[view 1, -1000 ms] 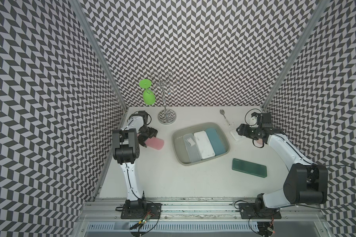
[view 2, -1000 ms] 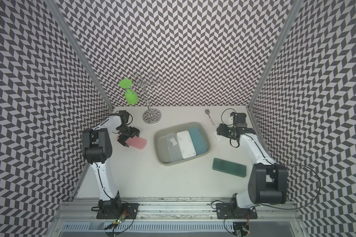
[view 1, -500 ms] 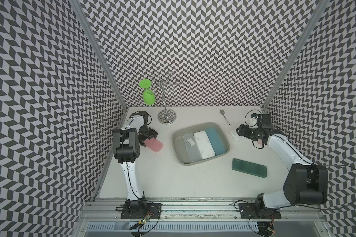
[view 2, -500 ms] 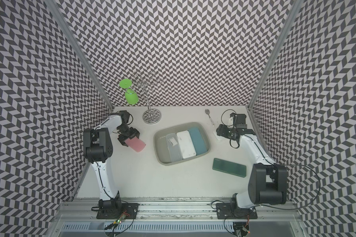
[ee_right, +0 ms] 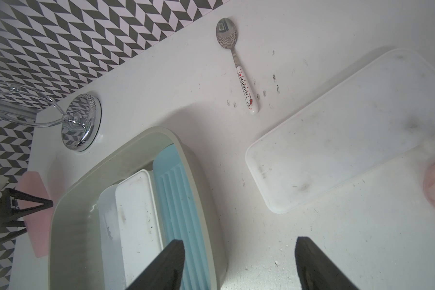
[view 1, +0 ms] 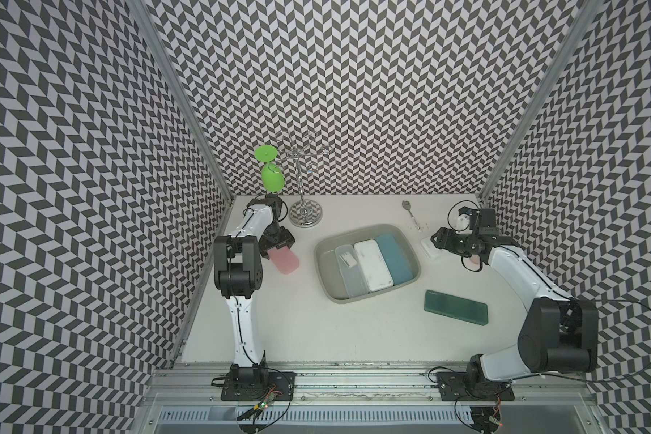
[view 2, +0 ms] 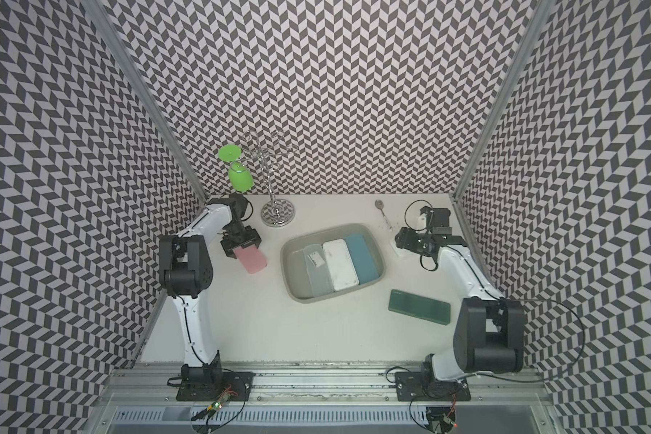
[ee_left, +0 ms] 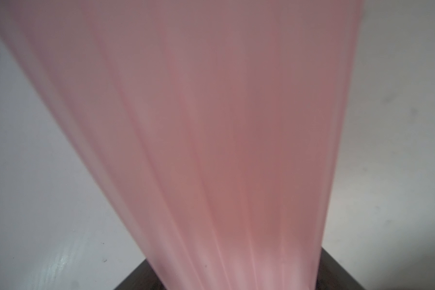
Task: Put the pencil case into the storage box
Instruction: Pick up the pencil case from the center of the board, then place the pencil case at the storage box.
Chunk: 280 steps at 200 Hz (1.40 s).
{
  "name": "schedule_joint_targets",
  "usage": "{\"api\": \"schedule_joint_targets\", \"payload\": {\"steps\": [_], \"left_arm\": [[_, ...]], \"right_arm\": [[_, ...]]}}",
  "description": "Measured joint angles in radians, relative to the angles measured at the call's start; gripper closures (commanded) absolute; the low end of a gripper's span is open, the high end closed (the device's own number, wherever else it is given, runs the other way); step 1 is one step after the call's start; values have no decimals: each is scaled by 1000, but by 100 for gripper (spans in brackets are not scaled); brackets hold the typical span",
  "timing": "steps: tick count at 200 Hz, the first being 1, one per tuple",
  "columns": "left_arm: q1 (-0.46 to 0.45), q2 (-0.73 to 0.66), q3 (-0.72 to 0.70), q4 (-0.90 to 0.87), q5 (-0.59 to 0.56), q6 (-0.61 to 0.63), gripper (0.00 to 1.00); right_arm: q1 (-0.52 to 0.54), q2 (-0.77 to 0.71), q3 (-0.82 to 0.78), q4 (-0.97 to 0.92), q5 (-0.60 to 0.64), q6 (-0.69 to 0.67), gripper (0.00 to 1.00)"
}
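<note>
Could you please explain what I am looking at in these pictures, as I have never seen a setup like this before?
These are two white robot arms fixed at the edge of a table, each ending in a two-finger gripper. Two pictures look down on the whole scene from above; the other two come from cameras on the wrists. The left gripper is closed on a pink pencil case, which fills its wrist view. The right gripper is open and empty, hovering by a white pencil case. Also on the table are a grey storage box already holding three cases, a dark green pencil case, a spoon and a chrome rack with a green goblet hanging from it.
</note>
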Motion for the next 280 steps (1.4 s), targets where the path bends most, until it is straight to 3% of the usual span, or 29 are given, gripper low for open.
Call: {"api": "schedule_joint_targets", "payload": {"steps": [54,112,165,209,280], "left_arm": [[-167,-41,104,-99,3,-10,15],[-316,-61,158,-155,103,-80,15],[-428,50,313,-160,161,-122,15],[-486,135,320,-160,172,-120,15],[-508,137,251,-128,192,-113,14]], "right_arm": [[0,6,2,6,-10,0,26],[0,16,2,18,-20,-6,26],[0,16,0,24,-33,-6,26],[0,15,-17,36,-34,-6,26],[-5,15,-38,44,-34,-6,26]]}}
